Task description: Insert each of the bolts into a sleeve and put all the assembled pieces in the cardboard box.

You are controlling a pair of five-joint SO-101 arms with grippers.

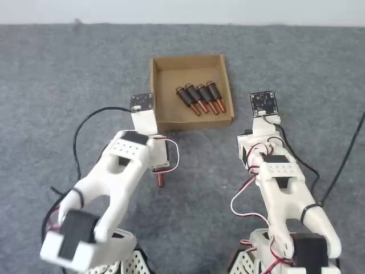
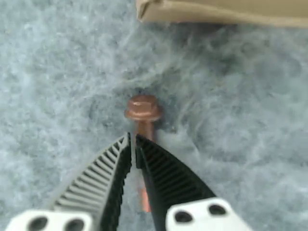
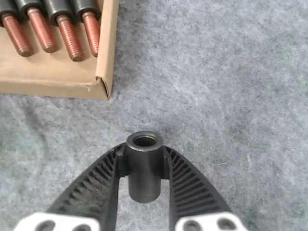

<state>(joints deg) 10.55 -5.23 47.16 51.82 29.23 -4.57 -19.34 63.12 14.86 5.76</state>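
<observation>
step: mating bolt and sleeve | my left claw (image 2: 133,139) is shut just above bolt (image 2: 143,109) shank, head beyond tips | my right claw (image 3: 143,150) clamps sleeve (image 3: 144,175), cardboard box (image 3: 57,82) just ahead | next, I reckon: open left claw and grip bolt

Soft, even overhead light falls bright on the grey worktop (image 1: 51,85), casting only faint, diffuse shadows: a dim band along the 6 o'clock wall of the cardboard box (image 1: 191,124), a smudge around the bolt (image 2: 143,109) head, and a mild sheen on the sleeve (image 3: 144,173).
</observation>
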